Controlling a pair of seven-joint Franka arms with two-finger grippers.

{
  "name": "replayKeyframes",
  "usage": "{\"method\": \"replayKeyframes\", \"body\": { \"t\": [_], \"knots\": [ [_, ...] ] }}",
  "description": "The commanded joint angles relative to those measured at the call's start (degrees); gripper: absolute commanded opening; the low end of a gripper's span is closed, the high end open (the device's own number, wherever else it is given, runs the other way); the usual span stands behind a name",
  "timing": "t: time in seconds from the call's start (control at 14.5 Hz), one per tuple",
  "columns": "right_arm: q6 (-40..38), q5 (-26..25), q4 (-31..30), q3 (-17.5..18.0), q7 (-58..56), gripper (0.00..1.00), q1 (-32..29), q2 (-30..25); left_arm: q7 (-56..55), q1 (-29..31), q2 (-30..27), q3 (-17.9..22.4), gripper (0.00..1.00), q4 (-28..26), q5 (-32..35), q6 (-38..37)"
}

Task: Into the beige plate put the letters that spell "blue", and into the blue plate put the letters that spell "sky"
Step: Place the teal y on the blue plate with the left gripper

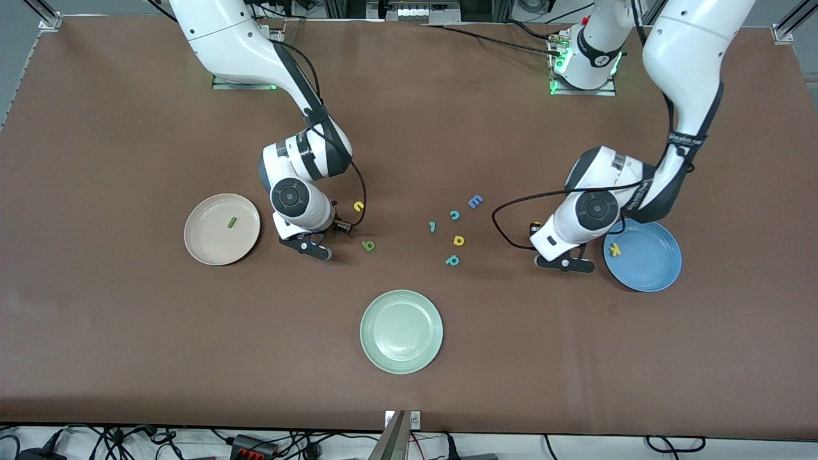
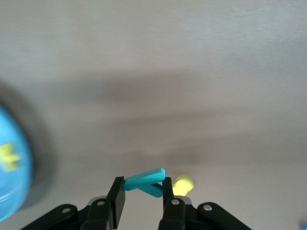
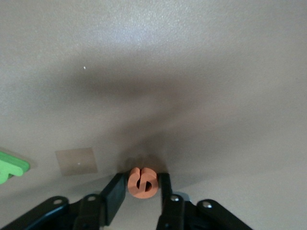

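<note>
Both arms are at the pick-up step, each with a letter between its jaws.

Nearest the front camera is the pale green plate point(image 1: 401, 331), which takes no part. Next comes the left gripper point(image 1: 565, 263), raised over the table just beside the blue plate point(image 1: 658, 271); in the left wrist view its jaws are pinched on the teal "y" point(image 2: 145, 181), with a yellow letter point(image 2: 183, 185) just past one finger. The yellow "k" point(image 1: 615, 250) already lies in that plate.

The right gripper point(image 1: 313, 246) is low, between the beige plate point(image 1: 204, 246) and the green "b" point(image 1: 368, 245); its jaws clamp the orange "e" point(image 3: 142, 182). The dark green "l" point(image 1: 232, 222) is in the beige plate. The yellow "u" point(image 1: 359, 206) lies a little farther from the camera than this gripper.

Judging from this, each arm's next move is to lift clear and carry sideways over its neighbouring plate before letting go; such small foam pieces could slip or cling.
</note>
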Motion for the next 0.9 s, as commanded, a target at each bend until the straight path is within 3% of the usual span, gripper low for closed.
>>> {"method": "replayKeyframes", "body": {
  "t": [0.0,0.21,0.35,0.55,0.69,0.83],
  "knots": [
    [1.36,0.61,-0.81,-0.19,-0.56,0.32,-0.2,-0.17,8.79,6.07,-1.74,-0.18,0.19,2.39,1.41,-5.4],
    [1.19,0.61,-0.46,-0.36,-2.48,0.24,-0.64,-0.69,18.22,14.24,-1.57,-0.44,0.19,1.87,1.41,-4.88],
    [0.75,0.61,-0.2,-0.45,-3.63,0.19,-1.42,-2.18,21.3,16.37,-0.43,-0.44,0.19,1.69,1.41,-4.0],
    [-0.73,0.61,-0.2,-0.54,-7.66,0.18,-3.96,-5.0,28.85,22.7,2.56,-0.44,0.21,-1.37,1.41,3.44],
    [-4.94,0.17,-0.28,-0.98,-13.97,0.18,-7.65,-6.06,30.01,24.55,2.74,-0.44,0.27,-3.23,1.41,5.75],
    [-8.73,0.08,-0.81,-2.29,-22.75,0.18,-12.3,-6.24,29.93,24.38,2.65,-0.44,1.0,-3.23,1.41,5.41]
  ]
}}
